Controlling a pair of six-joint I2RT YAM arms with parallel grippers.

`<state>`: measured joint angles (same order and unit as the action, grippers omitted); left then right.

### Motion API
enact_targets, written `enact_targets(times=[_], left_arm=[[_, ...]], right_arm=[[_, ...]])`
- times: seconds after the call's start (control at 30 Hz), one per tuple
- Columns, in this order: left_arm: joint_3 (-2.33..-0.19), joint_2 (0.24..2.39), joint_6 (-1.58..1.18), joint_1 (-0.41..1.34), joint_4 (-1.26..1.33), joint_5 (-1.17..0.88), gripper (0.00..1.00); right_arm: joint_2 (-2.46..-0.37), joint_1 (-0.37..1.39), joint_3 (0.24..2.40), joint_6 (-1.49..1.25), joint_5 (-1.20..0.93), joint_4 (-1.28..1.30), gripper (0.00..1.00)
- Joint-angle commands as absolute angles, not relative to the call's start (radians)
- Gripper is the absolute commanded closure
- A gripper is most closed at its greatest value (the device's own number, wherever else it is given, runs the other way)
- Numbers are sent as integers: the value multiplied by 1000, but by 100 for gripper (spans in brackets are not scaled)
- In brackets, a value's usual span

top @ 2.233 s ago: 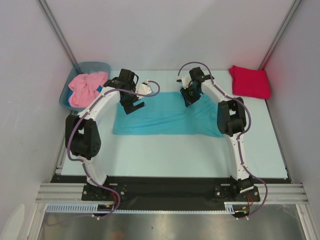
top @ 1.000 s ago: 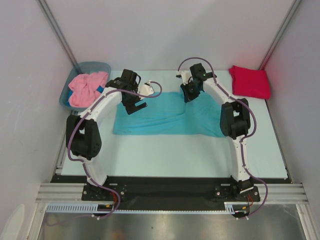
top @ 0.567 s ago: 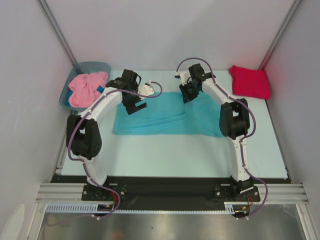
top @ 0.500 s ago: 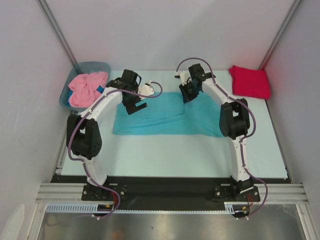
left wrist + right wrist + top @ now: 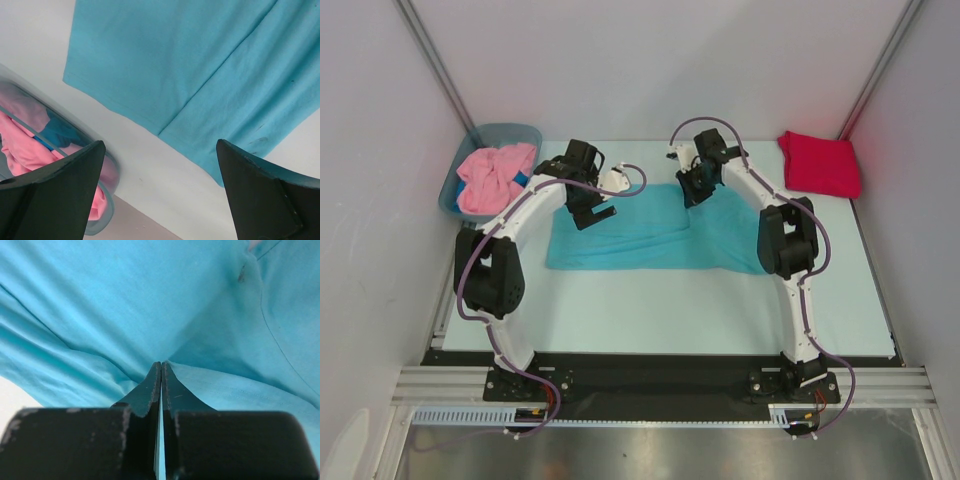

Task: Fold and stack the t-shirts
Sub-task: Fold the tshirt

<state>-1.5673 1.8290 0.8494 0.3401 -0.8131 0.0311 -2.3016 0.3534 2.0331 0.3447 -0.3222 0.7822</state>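
Only wrist views show the right claw [image 5: 161, 365] pinching the turquoise t-shirt [image 5: 150, 290], left claw [image 5: 160, 145] gaping.

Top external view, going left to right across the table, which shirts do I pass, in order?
In order: pink t-shirt, bunched in the grey-blue tub → turquoise t-shirt, spread out mid-table → crimson t-shirt, folded at the far right.

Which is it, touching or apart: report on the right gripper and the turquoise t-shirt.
Touching. The right wrist view shows the right gripper shut on the turquoise t-shirt, creases converging at its tips.
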Motion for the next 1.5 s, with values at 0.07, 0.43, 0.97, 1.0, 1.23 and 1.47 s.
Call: enact_targets(times=[0.07,0.43,0.97,1.0,1.23,1.47], left_arm=[[-1592,1810,854,351,-796,29,0],[-1582,1805,854,354,-798,31,0],[-1574,1796,854,364,-796,34,0],[-1572,1796,856,365,-796,34,0],[-1577,1798,859,376,-796,44,0],[-1574,1801,862,383,-796,54,0]], right_arm=[[-2270,370,2034,353,-327,775,100],[-2280,373,2033,348,-249,759,48],[-2264,230,2010,321,-38,689,80],[-2269,207,2014,319,-38,684,78],[-2302,150,2033,325,-49,690,69],[-2315,143,2022,327,-78,693,67]])
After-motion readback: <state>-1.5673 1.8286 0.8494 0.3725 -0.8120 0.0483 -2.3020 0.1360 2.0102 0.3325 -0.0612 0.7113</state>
